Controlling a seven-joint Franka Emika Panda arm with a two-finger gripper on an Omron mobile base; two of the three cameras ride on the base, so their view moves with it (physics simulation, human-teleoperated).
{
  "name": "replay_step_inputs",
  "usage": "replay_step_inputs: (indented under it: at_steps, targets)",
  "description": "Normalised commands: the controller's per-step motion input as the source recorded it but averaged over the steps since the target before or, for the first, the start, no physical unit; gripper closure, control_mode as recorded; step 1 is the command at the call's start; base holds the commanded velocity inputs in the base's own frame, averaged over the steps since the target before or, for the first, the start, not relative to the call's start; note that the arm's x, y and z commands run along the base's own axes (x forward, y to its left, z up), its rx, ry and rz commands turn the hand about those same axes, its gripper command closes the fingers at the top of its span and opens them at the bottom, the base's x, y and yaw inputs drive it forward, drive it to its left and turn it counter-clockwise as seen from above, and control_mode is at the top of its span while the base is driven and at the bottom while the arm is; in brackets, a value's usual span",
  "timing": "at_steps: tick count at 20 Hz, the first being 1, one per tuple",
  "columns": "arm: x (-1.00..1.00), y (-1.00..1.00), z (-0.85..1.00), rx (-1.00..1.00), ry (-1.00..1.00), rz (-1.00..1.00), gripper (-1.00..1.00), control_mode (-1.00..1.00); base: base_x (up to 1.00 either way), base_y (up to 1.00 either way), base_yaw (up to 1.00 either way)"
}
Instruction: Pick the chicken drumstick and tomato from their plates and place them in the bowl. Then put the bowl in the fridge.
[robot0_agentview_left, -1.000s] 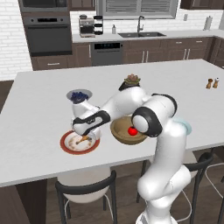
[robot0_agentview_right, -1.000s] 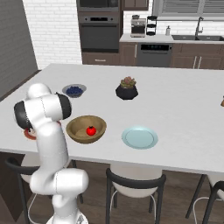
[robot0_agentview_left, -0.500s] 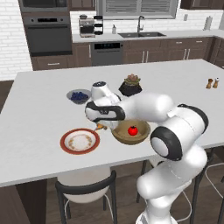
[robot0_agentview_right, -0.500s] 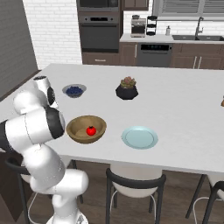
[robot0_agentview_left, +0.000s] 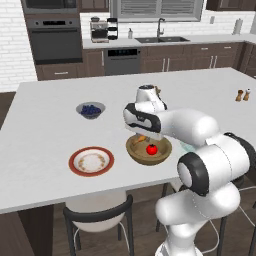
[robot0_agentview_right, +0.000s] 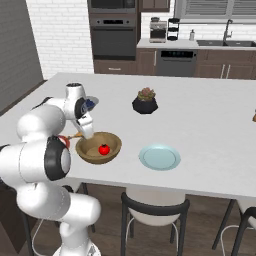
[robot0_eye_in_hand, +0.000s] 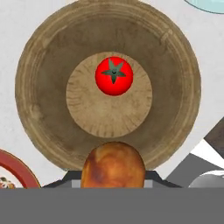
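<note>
One item, the tomato (robot0_eye_in_hand: 113, 75), lies in the bowl (robot0_eye_in_hand: 48, 70), on its flat centre, stem up; from the left base view it sits right of centre in the bowl (robot0_agentview_left: 135, 149). The drumstick (robot0_eye_in_hand: 113, 166) is above the bowl's near rim in the hand view, clamped in the gripper (robot0_eye_in_hand: 113, 174), whose jaws stand narrow about it with only their edges visible on either side. Arm pose: upper links rise from the base, the forearm reaches level across the counter (robot0_agentview_left: 45, 135), and the hand points straight down over the bowl. In the left base view the gripper (robot0_agentview_left: 143, 137) hangs over the bowl's far-left rim with the drumstick (robot0_agentview_left: 142, 138) showing orange beneath it. In the right base view the gripper (robot0_agentview_right: 80, 133) is at the bowl's (robot0_agentview_right: 112, 150) left edge, the drumstick (robot0_agentview_right: 75, 135) poking out toward the left. The red-rimmed plate (robot0_agentview_left: 91, 161) lies left of the bowl, apart from it; its edge shows at lower left in the hand view. The blue plate (robot0_agentview_right: 159, 157) lies just right of the bowl. The blueberry bowl (robot0_agentview_left: 90, 110) and the plant pot (robot0_agentview_right: 145, 101) stand farther back on the counter.
</note>
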Motion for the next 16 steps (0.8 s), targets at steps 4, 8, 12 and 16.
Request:
replay_step_inputs:
  at_steps: [4, 8, 12, 16]
  targets:
    - [0.36, -0.36, -0.06, 0.00, 0.07, 0.00, 1.00, -1.00, 0.00, 0.00, 0.00]
    - [0.57, 0.01, -0.19, 0.00, 0.11, 0.00, 1.00, -1.00, 0.00, 0.00, 0.00]
    - [0.13, 0.31, -0.69, 0.00, 0.05, 0.00, 1.00, -1.00, 0.00, 0.00, 0.00]
    - [0.12, 0.15, -0.62, 0.00, 0.10, 0.00, 1.00, -1.00, 0.00, 0.00, 0.00]
